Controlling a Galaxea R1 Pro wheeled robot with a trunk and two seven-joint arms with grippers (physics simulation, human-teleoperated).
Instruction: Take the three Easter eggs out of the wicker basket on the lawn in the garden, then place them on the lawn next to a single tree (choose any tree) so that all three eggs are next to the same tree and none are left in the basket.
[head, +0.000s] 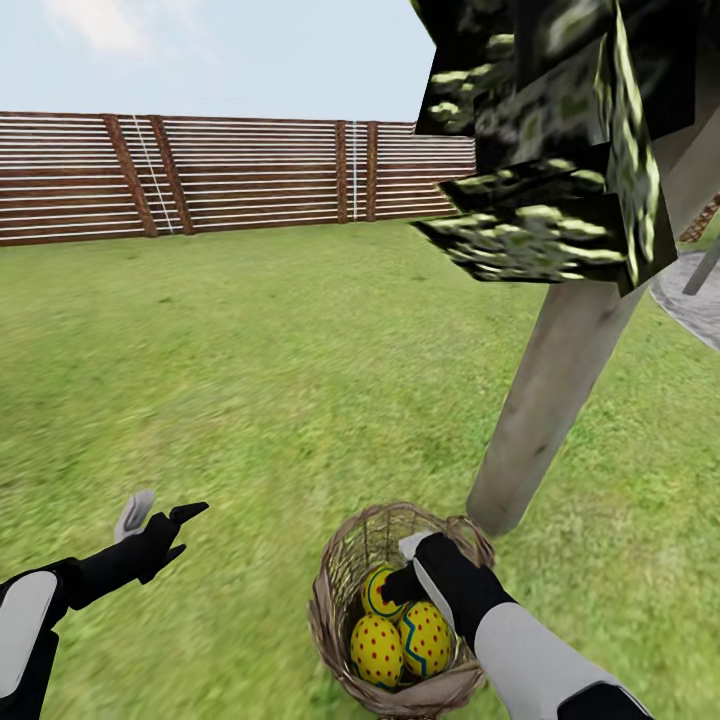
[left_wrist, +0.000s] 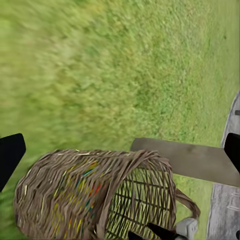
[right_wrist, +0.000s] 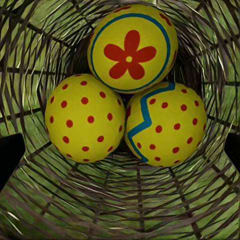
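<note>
Down inside the wicker basket (head: 345, 590) my right pincer (head: 408, 585) hangs over the three Easter eggs (right_wrist: 127, 95), fingers spread and holding nothing, because I judge no egg is lifted yet. All three sit packed together on the basket's bottom: the flower egg (right_wrist: 132, 47) at the far wall, the dotted egg (right_wrist: 85, 117) and zigzag egg (right_wrist: 165, 125) side by side nearer me. My left pincer (head: 165, 525) waits off to the side over the lawn (head: 250, 380), likewise spread and holding nothing. Just beyond the basket's rim stands the tree (head: 545, 400), so dropping the eggs should need only a short carry.
</note>
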